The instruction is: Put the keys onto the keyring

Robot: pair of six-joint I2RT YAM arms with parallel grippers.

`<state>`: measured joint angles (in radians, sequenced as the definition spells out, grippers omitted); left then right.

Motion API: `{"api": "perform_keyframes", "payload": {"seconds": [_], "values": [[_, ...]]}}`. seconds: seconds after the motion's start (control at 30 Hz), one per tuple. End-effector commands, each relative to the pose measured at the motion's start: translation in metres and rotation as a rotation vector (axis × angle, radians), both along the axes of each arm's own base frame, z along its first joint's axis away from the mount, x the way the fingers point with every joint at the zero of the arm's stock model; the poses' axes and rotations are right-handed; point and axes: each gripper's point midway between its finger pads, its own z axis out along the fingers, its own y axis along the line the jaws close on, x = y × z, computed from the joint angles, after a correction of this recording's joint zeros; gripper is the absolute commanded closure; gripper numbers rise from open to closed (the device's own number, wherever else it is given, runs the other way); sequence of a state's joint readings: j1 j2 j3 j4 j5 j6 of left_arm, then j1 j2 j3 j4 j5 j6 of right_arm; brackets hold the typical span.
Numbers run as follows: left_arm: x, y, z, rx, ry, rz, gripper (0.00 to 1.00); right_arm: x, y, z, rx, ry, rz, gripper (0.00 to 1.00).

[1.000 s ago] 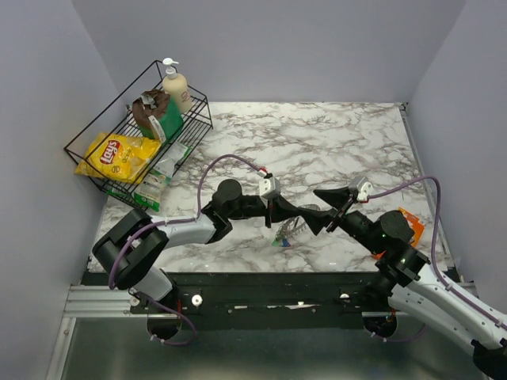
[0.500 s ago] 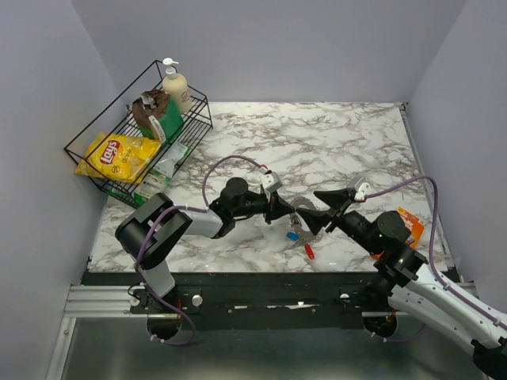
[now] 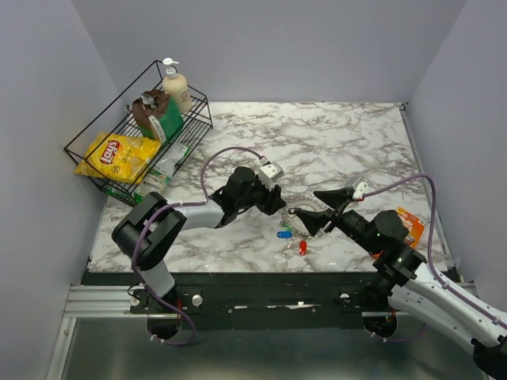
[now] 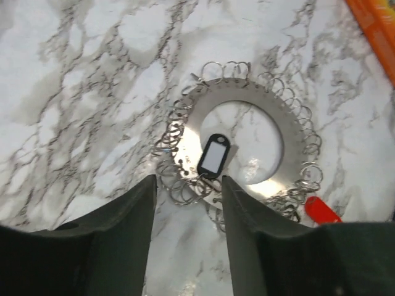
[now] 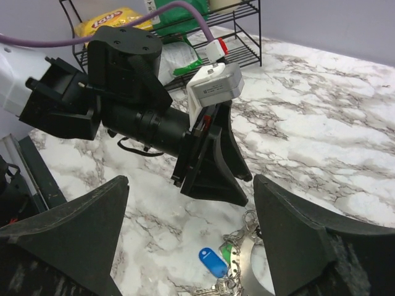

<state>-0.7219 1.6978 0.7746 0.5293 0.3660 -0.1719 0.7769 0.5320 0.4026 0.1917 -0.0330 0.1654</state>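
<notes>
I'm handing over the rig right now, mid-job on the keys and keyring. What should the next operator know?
Left end effector: open, empty, at the keyring's left side.
Right end effector: wide open, empty, at its right side.
Keyring: lies flat on the table. The black-headed key rests on it; the blue-headed key and red-headed key lie at its near edge.
Done: I cannot tell which keys are actually threaded.
Left: check each key and thread any that are loose.
</notes>
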Motion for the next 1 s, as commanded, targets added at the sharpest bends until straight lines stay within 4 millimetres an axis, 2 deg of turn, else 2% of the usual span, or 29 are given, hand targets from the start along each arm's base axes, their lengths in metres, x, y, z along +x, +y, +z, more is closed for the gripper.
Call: {"api": "perform_keyframes", "payload": {"seconds": [0.0, 0.07, 0.13, 0.17, 0.2, 0.5, 0.73, 0.77, 0.87, 0.97], "values": [[0.017, 0.033, 0.005, 0.12, -0.048, 0.171, 0.38, 0.004, -0.002, -0.001, 0.001, 0.007, -0.023, 0.05], [0.021, 0.044, 0.007, 0.153, -0.058, 0.222, 0.35, 0.004, -0.002, 0.001, 0.002, 0.006, -0.024, 0.02], [0.022, 0.051, 0.023, 0.148, -0.087, 0.246, 0.3, 0.004, -0.002, 0.002, 0.004, 0.004, -0.021, 0.0], [0.023, 0.057, 0.023, 0.167, -0.087, 0.273, 0.25, 0.004, -0.002, 0.002, 0.004, 0.004, -0.02, 0.0], [0.022, 0.06, 0.034, 0.155, -0.104, 0.282, 0.18, 0.004, -0.002, 0.004, 0.006, 0.001, -0.018, 0.0], [0.011, 0.094, 0.073, 0.128, -0.149, 0.391, 0.11, 0.009, 0.002, 0.006, 0.004, 0.025, -0.028, 0.0], [0.016, 0.125, 0.07, 0.128, -0.065, 0.593, 0.11, 0.015, 0.007, 0.006, -0.012, 0.052, -0.033, 0.0], [0.019, 0.134, 0.068, 0.146, -0.056, 0.655, 0.11, 0.016, 0.008, 0.006, -0.013, 0.054, -0.033, 0.0], [0.024, 0.145, 0.06, 0.17, -0.011, 0.751, 0.1, 0.017, 0.009, 0.007, -0.011, 0.062, -0.032, 0.0], [0.022, 0.147, 0.05, 0.196, 0.021, 0.77, 0.1, 0.017, 0.01, 0.008, -0.014, 0.066, -0.032, 0.0]]}}
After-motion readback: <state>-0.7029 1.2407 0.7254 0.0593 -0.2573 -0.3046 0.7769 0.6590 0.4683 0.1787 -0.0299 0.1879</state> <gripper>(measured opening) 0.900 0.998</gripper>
